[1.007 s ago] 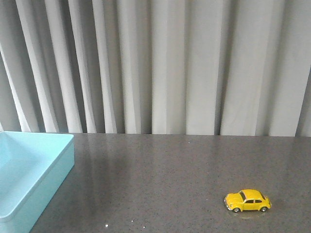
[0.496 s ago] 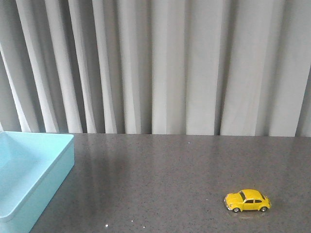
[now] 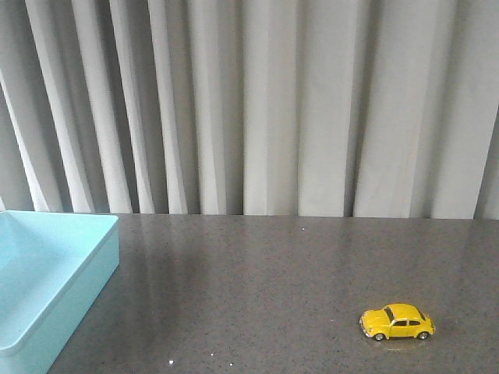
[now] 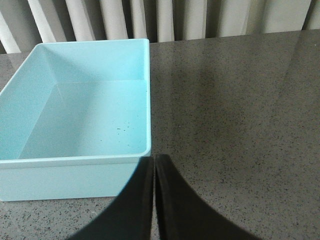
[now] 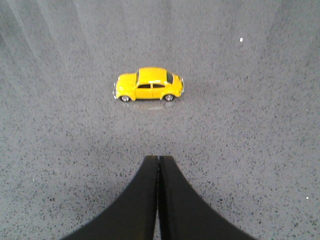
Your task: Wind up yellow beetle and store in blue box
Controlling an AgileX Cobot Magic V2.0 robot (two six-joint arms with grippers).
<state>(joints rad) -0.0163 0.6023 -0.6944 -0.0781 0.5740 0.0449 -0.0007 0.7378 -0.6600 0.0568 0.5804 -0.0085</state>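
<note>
— Yellow is what I spot first: where does the beetle (image 3: 397, 322) sit?

— Lower right of the front view, on all four wheels on the dark speckled table (image 3: 273, 280), side-on, with its nose toward the left edge of the frame. Nothing touches it.

— And the box (image 3: 74, 290)?

— Lower left of that same view, cut off by the left and bottom edges. It stands well apart from the beetle, with bare tabletop between them. The left wrist view shows the box (image 4: 75, 180) from above its near wall; I see only a few tiny dark specks on its floor.

— What about the grippers?

— Neither shows in the front view. In the left wrist view, the left gripper (image 4: 154, 165) has its black fingers pressed together, holding nothing, tips just before the box's near wall. In the right wrist view, the right gripper (image 5: 158, 162) is likewise closed and empty, with the beetle (image 5: 148, 84) beyond its tips, apart from them.

— Behind the table?

— Pale grey curtain (image 3: 257, 101), hanging in folds.
</note>
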